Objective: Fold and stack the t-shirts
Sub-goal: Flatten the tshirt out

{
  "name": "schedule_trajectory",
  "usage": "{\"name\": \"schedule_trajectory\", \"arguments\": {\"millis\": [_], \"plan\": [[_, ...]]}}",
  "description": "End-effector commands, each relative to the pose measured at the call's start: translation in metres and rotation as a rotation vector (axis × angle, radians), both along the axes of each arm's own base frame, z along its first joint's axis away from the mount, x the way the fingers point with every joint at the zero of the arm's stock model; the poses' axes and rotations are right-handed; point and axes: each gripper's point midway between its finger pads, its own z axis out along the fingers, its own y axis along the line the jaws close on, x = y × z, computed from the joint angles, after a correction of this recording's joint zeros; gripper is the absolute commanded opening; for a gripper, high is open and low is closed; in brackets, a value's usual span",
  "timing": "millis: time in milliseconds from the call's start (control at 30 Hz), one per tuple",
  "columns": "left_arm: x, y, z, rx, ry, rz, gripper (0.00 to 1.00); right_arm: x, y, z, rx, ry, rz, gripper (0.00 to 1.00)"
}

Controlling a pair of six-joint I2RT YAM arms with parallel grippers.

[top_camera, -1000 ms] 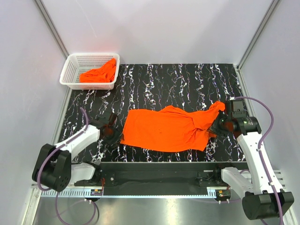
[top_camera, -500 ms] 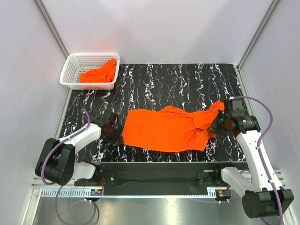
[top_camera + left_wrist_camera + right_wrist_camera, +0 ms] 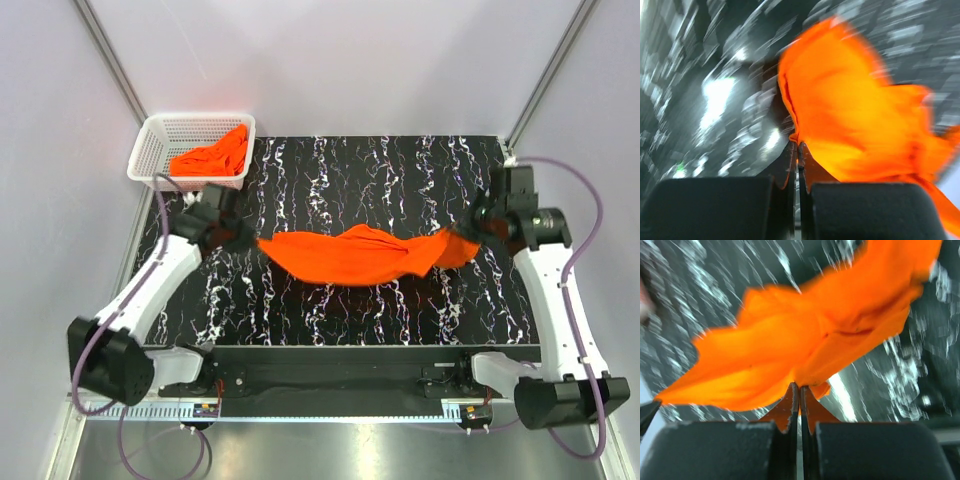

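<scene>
The left end effector (image 3: 244, 238) has just pinched shut on the left edge of the t-shirt (image 3: 355, 255), and both arms have swung up and away from their bases. A second ago the garment lay spread flat on the near half of the surface (image 3: 380, 170), with the left fingers apart beside its edge and only the right end effector (image 3: 468, 232) clamped on its rumpled right end. Now it hangs between the two as a narrow, sagging orange band across the middle of the surface, with a shadow under it that suggests most of it is lifted clear; whether its lowest fold touches the marbled top cannot be told

Both wrist views show the fingers pressed together with orange cloth bunched at their tips, so each arm holds one end. The wrist pictures are smeared by motion

For the task this looks like the start of a lift-and-stretch to shake the cloth straight before laying it down for folding; no fold is made yet. The second t-shirt (image 3: 210, 158) sits crumpled in the white basket (image 3: 160, 150) at the far left corner, in the same place as before, so the stack is not begun
</scene>
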Motion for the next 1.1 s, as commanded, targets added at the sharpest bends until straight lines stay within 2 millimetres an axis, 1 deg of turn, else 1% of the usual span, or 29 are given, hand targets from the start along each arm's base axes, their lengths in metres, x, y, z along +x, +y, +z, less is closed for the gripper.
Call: {"name": "schedule_trajectory", "arguments": {"millis": [0,33,67,100,133,167,200,233,267,300,333,400,433,467,533,567,600,633,667,700,733,767,800,833,867,967,1000,1033,1067], "plan": [[0.029,0.018,0.104,0.079,-0.312,-0.009,0.0,0.042,-0.021,0.073,-0.048,-0.194,-0.086,0.0],[0.034,0.018,0.124,0.085,-0.363,-0.017,0.0,0.048,-0.023,0.088,-0.045,-0.222,-0.096,0.0],[0.039,0.019,0.146,0.088,-0.414,-0.015,0.0,0.055,-0.025,0.128,-0.038,-0.316,-0.105,0.0],[0.045,0.019,0.189,0.073,-0.514,-0.012,0.0,0.065,-0.027,0.137,-0.039,-0.323,-0.113,0.0],[0.048,0.02,0.207,0.086,-0.556,-0.023,0.0,0.07,-0.028,0.154,-0.042,-0.364,-0.119,0.0],[0.049,0.02,0.247,0.072,-0.648,-0.019,0.0,0.07,-0.029,0.191,-0.04,-0.454,-0.122,0.0],[0.049,0.021,0.265,0.072,-0.693,-0.022,0.0,0.075,-0.03,0.202,-0.051,-0.48,-0.122,0.0],[0.046,0.023,0.281,0.084,-0.735,-0.032,0.0,0.075,-0.031,0.217,-0.056,-0.52,-0.119,0.0],[0.043,0.025,0.298,0.085,-0.777,-0.031,0.0,0.068,-0.032,0.248,-0.06,-0.604,-0.119,0.0],[0.035,0.028,0.325,0.075,-0.84,-0.022,0.0,0.064,-0.035,0.26,-0.083,-0.642,-0.118,0.0],[0.025,0.032,0.341,0.077,-0.888,-0.023,0.0,0.054,-0.039,0.284,-0.095,-0.711,-0.132,0.0],[0.008,0.037,0.372,0.063,-0.971,-0.025,0.0,0.035,-0.048,0.31,-0.134,-0.792,-0.161,0.0],[-0.001,0.039,0.382,0.058,-1.002,-0.026,0.0,0.024,-0.049,0.322,-0.141,-0.83,-0.168,0.0],[-0.019,0.043,0.395,0.044,-1.047,-0.024,0.0,0.005,-0.05,0.342,-0.144,-0.897,-0.172,0.0],[-0.038,0.045,0.404,0.021,-1.088,-0.04,0.0,-0.021,-0.05,0.363,-0.149,-0.977,-0.165,0.0],[-0.056,0.049,0.41,0.007,-1.122,-0.04,0.0,-0.032,-0.049,0.369,-0.144,-1.005,-0.162,0.0],[-0.065,0.048,0.411,-0.006,-1.134,-0.055,0.0,-0.056,-0.047,0.38,-0.137,-1.062,-0.148,0.0],[-0.073,0.049,0.411,-0.02,-1.145,-0.058,0.0,-0.066,-0.045,0.381,-0.13,-1.076,-0.136,0.0],[-0.081,0.049,0.408,-0.03,-1.149,-0.066,0.0,-0.092,-0.043,0.387,-0.12,-1.124,-0.127,0.0],[-0.1,0.052,0.411,-0.048,-1.18,-0.074,0.0,-0.106,-0.035,0.388,-0.104,-1.145,-0.084,0.0],[-0.109,0.054,0.412,-0.061,-1.194,-0.078,0.0,-0.112,-0.032,0.382,-0.095,-1.139,-0.066,0.0],[-0.117,0.054,0.413,-0.066,-1.206,-0.086,0.0,-0.137,-0.029,0.382,-0.083,-1.173,-0.049,0.0],[-0.131,0.059,0.413,-0.066,-1.218,-0.082,0.0,-0.148,-0.024,0.38,-0.048,-1.18,-0.033,0.0],[-0.138,0.062,0.415,-0.059,-1.229,-0.085,0.0,-0.154,-0.022,0.375,-0.029,-1.171,-0.032,0.0],[-0.148,0.066,0.423,-0.056,-1.254,-0.081,0.0,-0.17,-0.021,0.375,-0.007,-1.196,-0.029,0.0],[-0.159,0.073,0.431,-0.041,-1.276,-0.067,0.0,-0.178,-0.016,0.373,0.065,-1.187,-0.035,0.0],[-0.158,0.074,0.432,-0.033,-1.277,-0.061,0.0,-0.176,-0.014,0.373,0.093,-1.179,-0.036,0.0],[-0.151,0.074,0.431,-0.022,-1.264,-0.058,0.0,-0.17,-0.013,0.37,0.097,-1.161,-0.033,0.0],[-0.143,0.072,0.425,-0.011,-1.242,-0.057,0.0,-0.158,-0.013,0.366,0.097,-1.131,-0.031,0.0]]}}
